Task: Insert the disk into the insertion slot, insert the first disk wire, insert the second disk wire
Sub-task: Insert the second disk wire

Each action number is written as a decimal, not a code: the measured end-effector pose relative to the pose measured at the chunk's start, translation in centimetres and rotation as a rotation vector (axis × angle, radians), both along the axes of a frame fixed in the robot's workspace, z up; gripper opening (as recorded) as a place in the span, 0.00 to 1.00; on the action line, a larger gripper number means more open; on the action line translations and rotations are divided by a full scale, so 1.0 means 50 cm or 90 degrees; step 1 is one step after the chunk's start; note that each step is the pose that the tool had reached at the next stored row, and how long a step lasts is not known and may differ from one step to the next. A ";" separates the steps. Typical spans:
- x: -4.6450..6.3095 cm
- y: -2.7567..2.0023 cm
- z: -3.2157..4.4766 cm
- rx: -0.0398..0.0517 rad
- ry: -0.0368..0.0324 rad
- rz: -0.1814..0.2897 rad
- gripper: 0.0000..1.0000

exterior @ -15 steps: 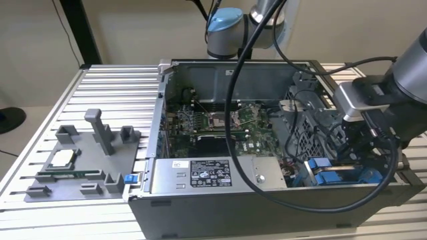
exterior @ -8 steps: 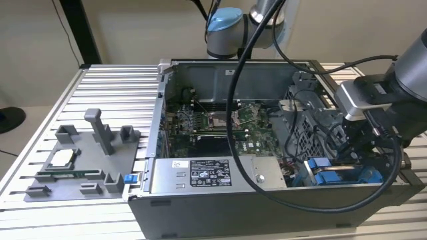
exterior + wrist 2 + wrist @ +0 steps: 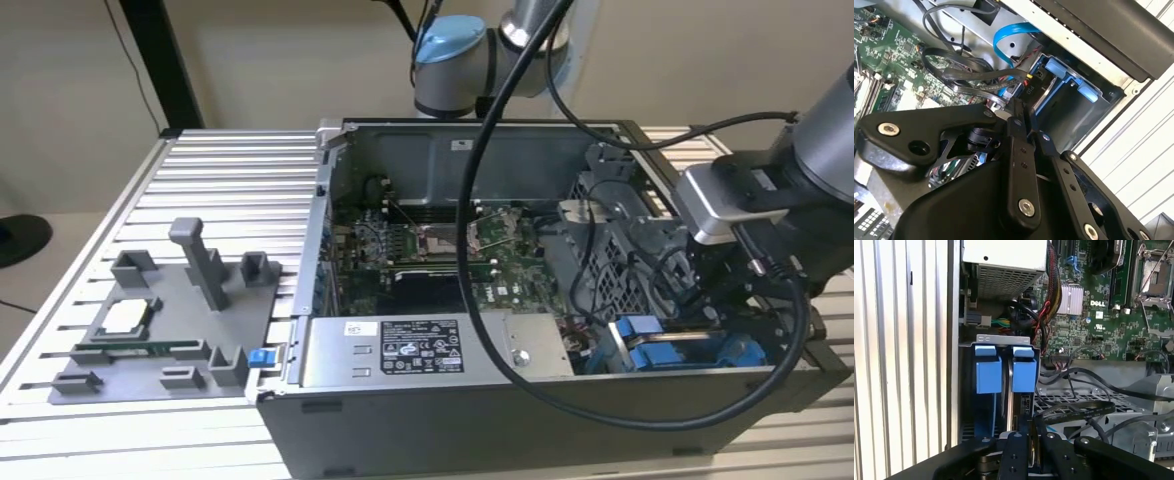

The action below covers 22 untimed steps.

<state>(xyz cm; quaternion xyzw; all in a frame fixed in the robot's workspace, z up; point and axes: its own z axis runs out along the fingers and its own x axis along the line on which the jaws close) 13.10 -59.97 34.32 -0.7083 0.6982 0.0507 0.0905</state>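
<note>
Blue plastic marks the working corner: in the first wrist view two blue carrier tabs (image 3: pixel 1024 371) stand upright side by side in the insertion slot (image 3: pixel 968 390), and the disk (image 3: pixel 1016 410) is seen edge-on below the tab nearer the motherboard, already seated in the bay. In the exterior view the same bay (image 3: pixel 681 350) sits at the case's near corner on the exterior view's right, just beside the grey power-supply box (image 3: pixel 420 350).

The gripper (image 3: pixel 1030 440) is held directly over the disk's exposed edge, with its fingers (image 3: pixel 1016 455) drawn close together. In the second wrist view the gripper (image 3: pixel 1026 125) appears pinched narrowly on something thin beside a small black connector (image 3: pixel 1030 87), but what is gripped, if anything, cannot be told, because the contact point is hidden by the linkage.

Several risks are judged from this arrangement. A loop of flat black cable (image 3: pixel 1074 412) lies just beside the fingers, and a blue data cable (image 3: pixel 1004 42) curves above the bay; either could be snagged or dragged by the linkage if the wrist is shifted sideways. A connector presented slightly tilted to the disk's port could be jammed or its pins bent, since the port is approached in a tight gap between the carrier and the perforated metal wall (image 3: pixel 1064 402). A narrow pinch on a thin plug could also slip under pushing force, so that the plug is left half seated. The motherboard (image 3: pixel 1094 315) lies near and could be struck by a loose cable end.
</note>
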 end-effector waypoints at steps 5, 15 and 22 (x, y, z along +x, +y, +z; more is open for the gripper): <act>0.000 -0.0003 -0.003 -0.0001 0.0000 0.000 0.00; 0.001 -0.0002 -0.012 -0.0003 0.0000 0.000 0.00; 0.001 -0.0002 -0.012 0.0009 0.0000 0.000 0.00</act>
